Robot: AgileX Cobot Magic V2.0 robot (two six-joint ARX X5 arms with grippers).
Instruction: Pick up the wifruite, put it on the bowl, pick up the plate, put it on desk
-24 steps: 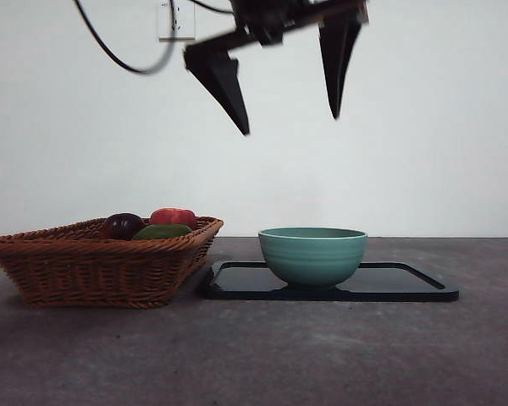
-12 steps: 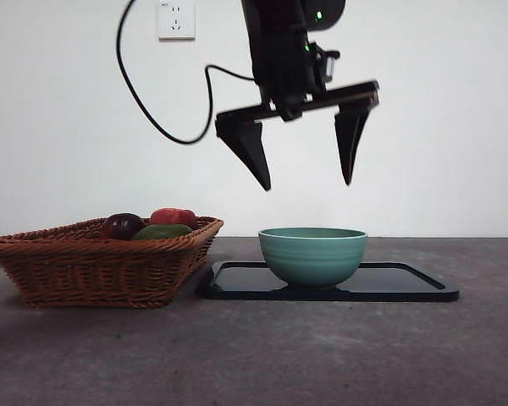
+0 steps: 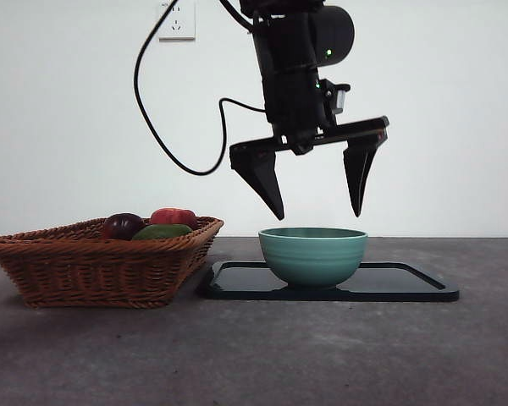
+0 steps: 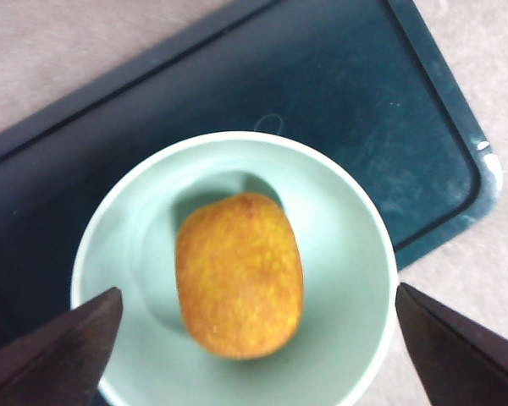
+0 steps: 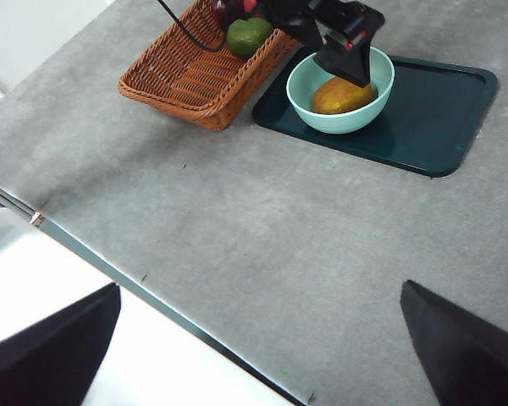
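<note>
Fruit, orange-brown, lies loose inside the bowl. Left to right in the front view: wicker basket with dark, red and green fruit, then bowl sitting on the dark tray on the desk. Left gripper hangs just above the bowl rim, jaws spread wide, holding nothing. Right gripper waits well off on the near side, jaws wide, empty. Risk: gripping the fruit next could tip or slide the bowl, since it lies in it; a jaw could also clip the rim.
</note>
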